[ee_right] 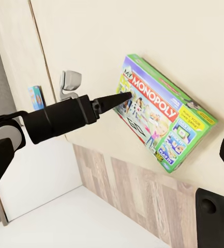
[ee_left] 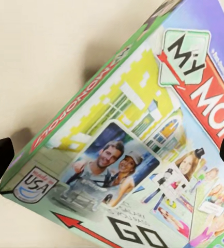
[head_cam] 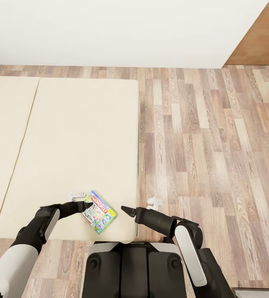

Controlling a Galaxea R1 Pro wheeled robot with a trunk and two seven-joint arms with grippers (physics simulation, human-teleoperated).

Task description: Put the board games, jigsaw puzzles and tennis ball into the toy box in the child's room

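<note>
Left gripper open, fingers straddling the Monopoly board game, which lies flat near the bed's front edge. Right gripper just beside, state unclear.

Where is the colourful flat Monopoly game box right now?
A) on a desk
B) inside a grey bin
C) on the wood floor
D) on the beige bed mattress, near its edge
D: the green-edged Monopoly game box lies on the beige mattress near the edge closest to the robot, with the left gripper at it.
</note>
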